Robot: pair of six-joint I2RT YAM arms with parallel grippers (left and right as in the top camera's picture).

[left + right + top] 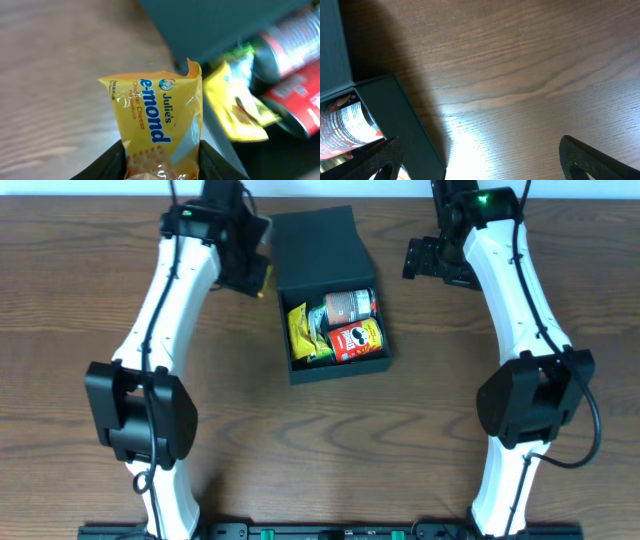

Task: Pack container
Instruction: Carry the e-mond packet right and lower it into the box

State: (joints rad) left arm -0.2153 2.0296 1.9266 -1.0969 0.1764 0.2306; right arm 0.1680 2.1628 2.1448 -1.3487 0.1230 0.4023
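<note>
Container: dark teal-black square cardboard box point(340, 368), resting on the brown wood-grain tabletop point(440, 400) between the two arms. Its hinged flap lid is folded back on the far side, which leaves the mouth free for loading.
Contents: a crumpled yellow foil pouch point(303, 330) lies along the container's left wall. A brown-and-silver snack can point(350, 305) and a red snack can point(357, 340) lie on their sides against its right wall. Laid flat, they sit below the rim.
Left gripper point(161, 165): partly closed on the lower end of a yellow foil biscuit packet printed "Julie's" point(160, 115). The packet is held upright just outside the container's left wall, near the lid. Gripping the tail keeps the body free to go in first.
Right gripper point(480, 165): jaws spread wide with nothing between them, over bare tabletop to the right of the container. It is judged to be parked clear of the mouth.
Step in hand: judged to be carrying the packet over the left wall.
Risk: the remaining room looks tight, so the packet may end up resting on the pouch and fouling the lid.
</note>
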